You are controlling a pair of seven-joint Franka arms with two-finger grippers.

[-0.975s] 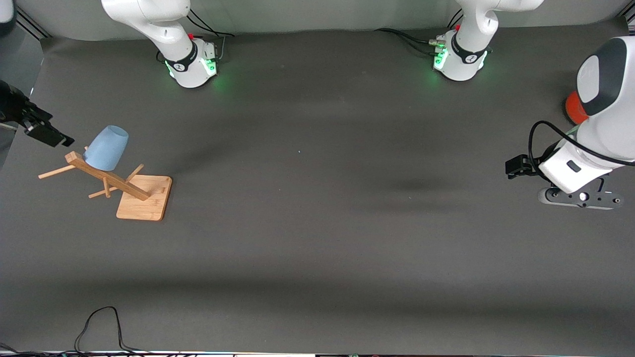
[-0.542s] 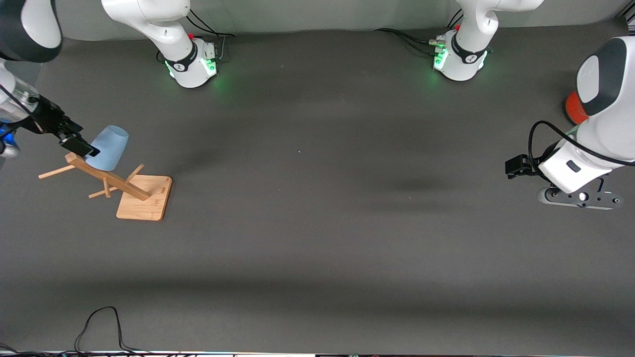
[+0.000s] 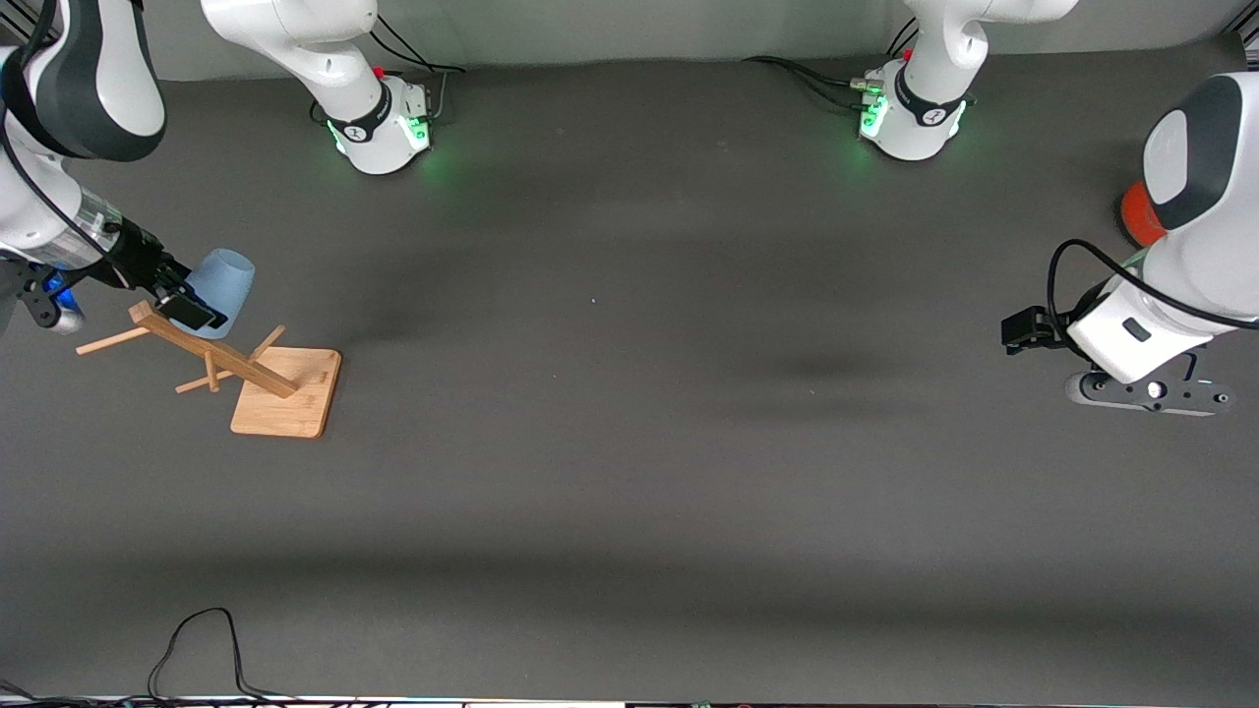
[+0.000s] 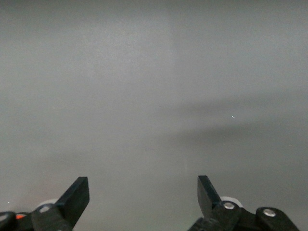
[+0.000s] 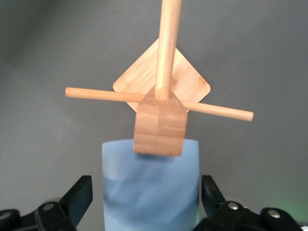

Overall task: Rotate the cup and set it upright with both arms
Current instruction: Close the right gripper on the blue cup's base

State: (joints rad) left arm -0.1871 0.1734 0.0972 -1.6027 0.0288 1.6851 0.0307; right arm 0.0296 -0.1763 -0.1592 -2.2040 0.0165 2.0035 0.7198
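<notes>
The light-blue cup (image 3: pixel 226 273) sits tilted on a peg near the top of a slanted wooden rack (image 3: pixel 285 393) at the right arm's end of the table. My right gripper (image 3: pixel 197 293) is open and straddles the cup. In the right wrist view the cup (image 5: pixel 150 192) fills the space between the two fingers (image 5: pixel 79 195), with a small gap on each side, and the rack's post (image 5: pixel 160 127) overlaps the cup. My left gripper (image 3: pixel 1023 329) waits open at the left arm's end, and the left wrist view shows that gripper (image 4: pixel 143 192) with only bare mat beyond it.
An orange-red cylinder (image 3: pixel 1139 211) stands at the left arm's end, mostly hidden by the left arm. A black cable (image 3: pixel 197 639) loops at the table edge nearest the front camera. The rack's thin pegs (image 3: pixel 110 341) stick out sideways beside the cup.
The right arm has come in from the table's end and its open fingers now sit around the cup. The cup, the rack and the left arm have not moved.
</notes>
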